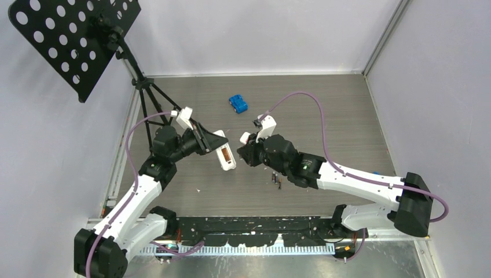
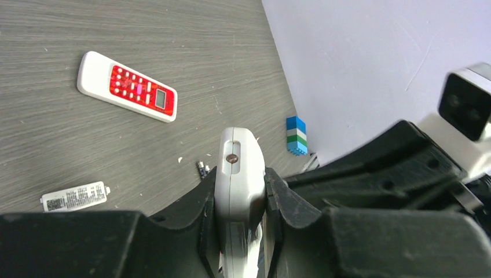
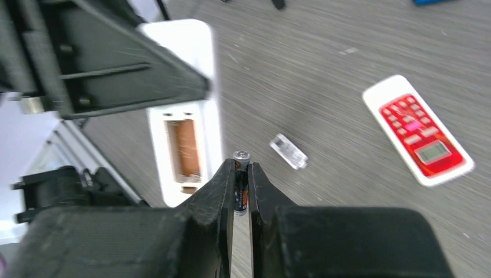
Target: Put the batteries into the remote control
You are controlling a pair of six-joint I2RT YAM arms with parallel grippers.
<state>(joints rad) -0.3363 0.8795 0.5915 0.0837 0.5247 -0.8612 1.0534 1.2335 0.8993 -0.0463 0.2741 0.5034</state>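
battery pinched, bay open: line up and seat it

top view: left gripper [image 1: 209, 142] holds the white plastic remote control [image 1: 226, 157] with its open back bay facing up. right gripper [image 1: 245, 152] sits just beside the remote, tips aimed at it; its load is too small to read here. a couple of loose dark batteries [image 1: 275, 177] lie on the grey wood-grain table [image 1: 347, 116] under the right arm. blue toy car [image 1: 238, 103] is well apart, toward the back.

left wrist: jaws clamped across the remote control's body, which stands edge-up between the fingers. a second remote with a red keypad face [image 2: 127, 87] lies flat on the table. a small white labelled cover [image 2: 75, 197] lies near it, probably the battery door.

right wrist: jaws narrow, pinching one slim dark cylinder battery [image 3: 241, 159] upright, its pale cap poking above the fingertips. the bay is just beyond and to the left, apart from the battery.

my read for the step:
- battery axis looks about parallel to the bay's long side; keep the wrist's roll as it is.
- check polarity against the spring end, which i can't make out here.
- enter one end first, press against the spring, then lay the other end down.
- the left grip is across the front and back faces; push gently or the remote may pivot.
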